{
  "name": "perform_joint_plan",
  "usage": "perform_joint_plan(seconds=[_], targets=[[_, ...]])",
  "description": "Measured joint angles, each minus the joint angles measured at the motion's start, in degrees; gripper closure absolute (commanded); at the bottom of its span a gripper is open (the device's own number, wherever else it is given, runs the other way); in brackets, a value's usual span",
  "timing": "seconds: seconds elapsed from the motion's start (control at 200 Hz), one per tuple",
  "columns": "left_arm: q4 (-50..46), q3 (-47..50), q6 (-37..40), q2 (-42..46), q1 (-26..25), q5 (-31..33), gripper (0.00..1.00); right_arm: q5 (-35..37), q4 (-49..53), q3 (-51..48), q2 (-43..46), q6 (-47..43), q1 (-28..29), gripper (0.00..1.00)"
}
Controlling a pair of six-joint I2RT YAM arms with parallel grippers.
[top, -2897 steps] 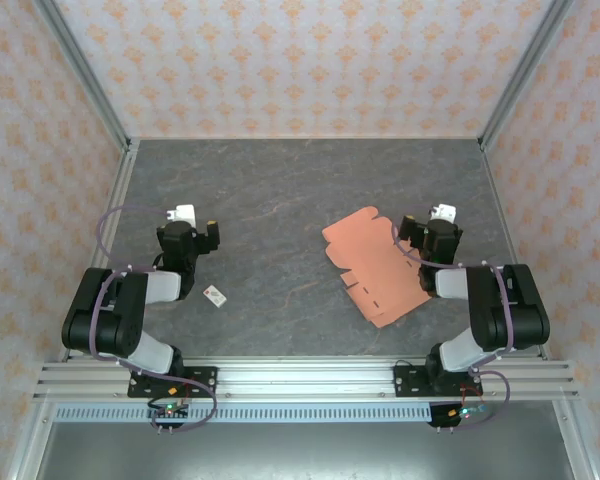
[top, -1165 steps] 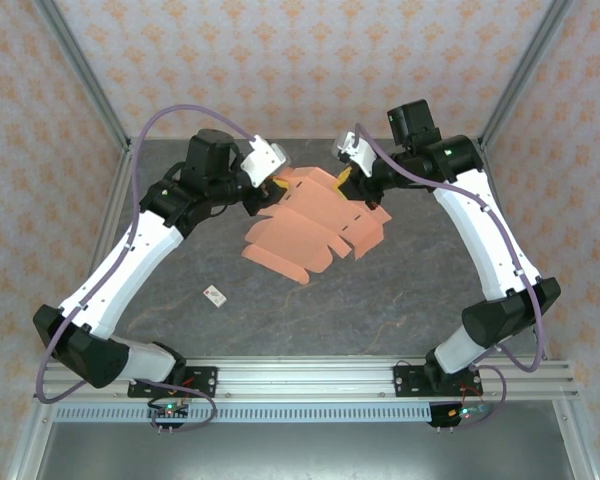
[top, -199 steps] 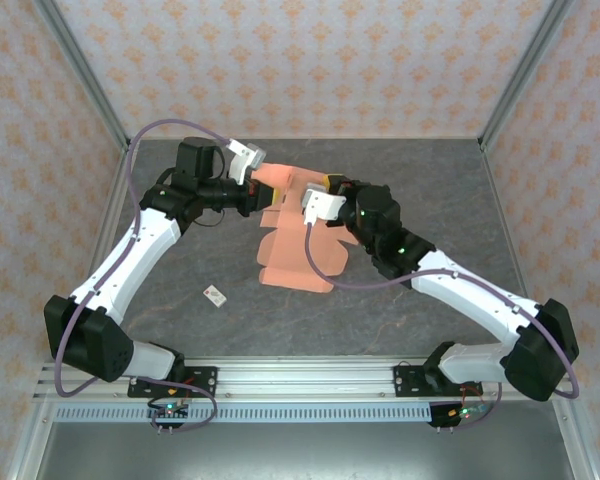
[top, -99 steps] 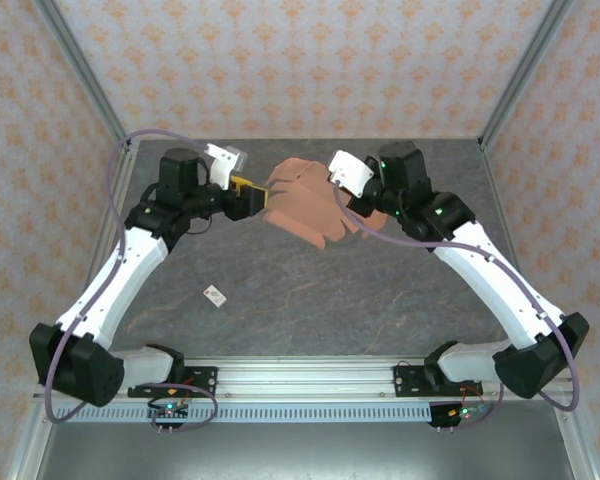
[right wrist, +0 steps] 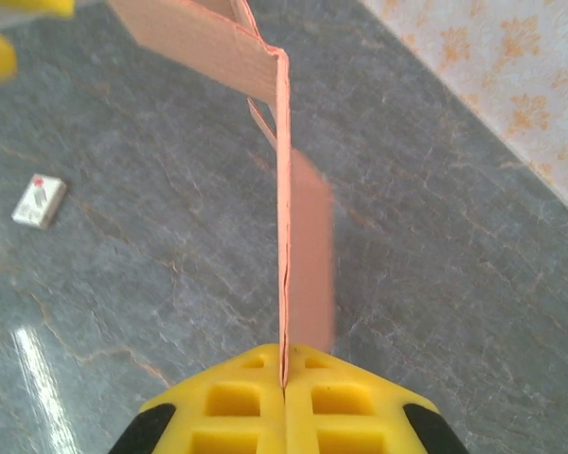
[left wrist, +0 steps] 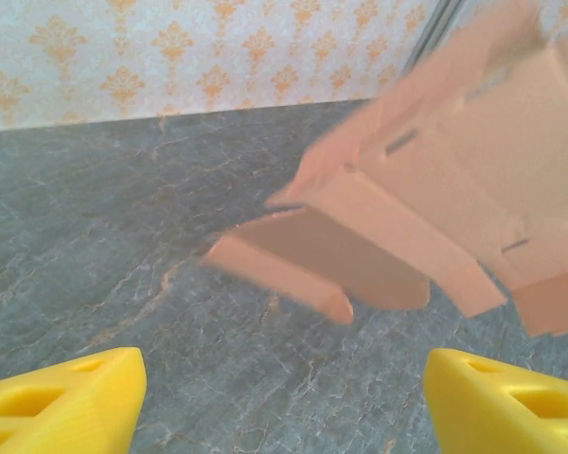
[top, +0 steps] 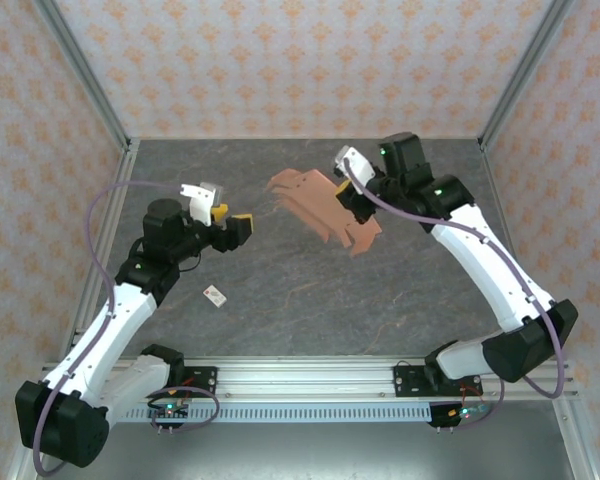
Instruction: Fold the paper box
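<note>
We see the paper box [top: 323, 205] as thin matt cardboard, no gloss. The surface [top: 300, 300] looks like grey stone-pattern laminate, smooth w/ slight sheen. Left tool [left wrist: 284, 378] & right tool [right wrist: 284, 383]: yellow matt plastic imo.

Top camera looks down from behind; both wrist cameras sit close, facing the box [top: 320, 205] all three share.
</note>
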State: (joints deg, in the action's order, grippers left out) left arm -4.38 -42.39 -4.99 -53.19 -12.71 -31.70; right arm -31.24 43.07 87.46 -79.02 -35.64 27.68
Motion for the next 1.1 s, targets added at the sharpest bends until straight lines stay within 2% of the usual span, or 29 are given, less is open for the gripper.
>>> perform_joint_plan(seconds=[0.27, 0.455, 0.575, 0.726, 0.906, 1.101], targets=[[5.0, -1.8, 9.9, -1.2, 0.0, -5.2, 0.18, -7.9, 6.3, 10.8, 0.5, -0.6, -2.3, 1.00], [1.8, -8.7, 19.9, -3.1, 0.0, -9.1, 0.15, -10.8, 9.9, 13.2, 0.8, -3.4, -2.3, 1.00], [-1.9, -13.0, 25.0, -6.3, 0.0, -13.0, 0.05, -11.7, 11.5, 14.1, 0.7, -4.8, -2.3, 1.00], [-7.0, -17.2, 29.6, -11.7, 0.0, -18.8, 0.01, -12.3, 12.7, 15.4, 0.6, -6.0, -2.3, 1.00], [-8.4, -18.5, 31.2, -15.1, 0.0, -23.5, 0.06, -13.0, 12.7, 15.5, 0.6, -6.4, -2.3, 1.00], [-8.8, -21.9, 30.9, -19.0, 0.0, -29.5, 0.24, -13.8, 12.6, 15.5, 0.5, -6.4, -2.3, 1.00]])
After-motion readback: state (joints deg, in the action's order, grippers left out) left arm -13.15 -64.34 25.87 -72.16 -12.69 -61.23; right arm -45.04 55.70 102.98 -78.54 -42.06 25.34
